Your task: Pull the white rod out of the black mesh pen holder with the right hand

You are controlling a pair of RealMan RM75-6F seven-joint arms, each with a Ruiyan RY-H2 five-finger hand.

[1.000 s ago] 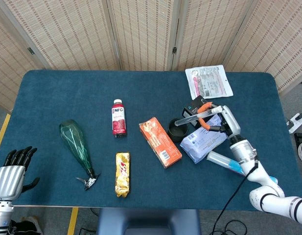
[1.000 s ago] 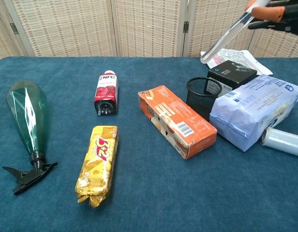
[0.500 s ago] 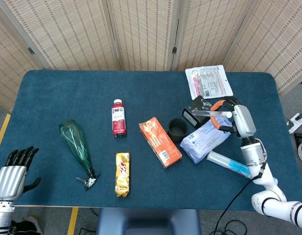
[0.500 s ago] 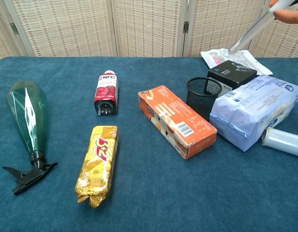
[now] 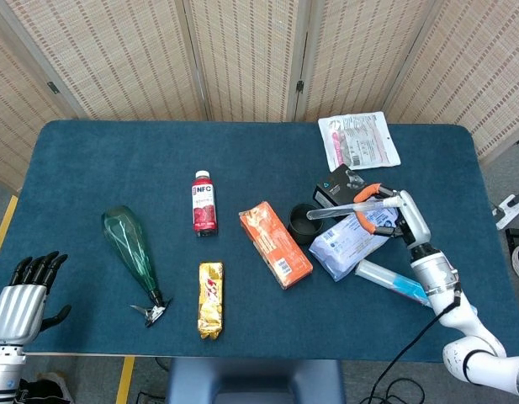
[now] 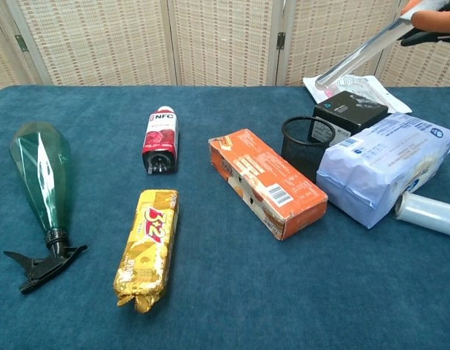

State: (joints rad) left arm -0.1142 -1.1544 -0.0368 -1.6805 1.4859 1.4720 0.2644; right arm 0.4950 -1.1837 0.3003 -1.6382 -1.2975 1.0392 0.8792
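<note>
Right hand [image 5: 392,215] at right of the head view pinches the white rod [image 5: 339,210], held clear above the black mesh pen holder [image 5: 305,223] and fully out of it, tilted nearly level. In the chest view the rod [image 6: 359,57] slants across the upper right corner. Left hand [image 5: 22,290] sits at lower left over the table corner, fingers spread, holding nothing. Orange box [image 5: 275,244] lies just left of the holder.

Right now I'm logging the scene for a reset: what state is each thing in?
white rod: out of the holder, held in the air, tilted
right hand: grips the rod
black mesh pen holder: upright
left hand: holds nothing, fingers apart
red bottle: lying down
spray bottle: lying down
</note>
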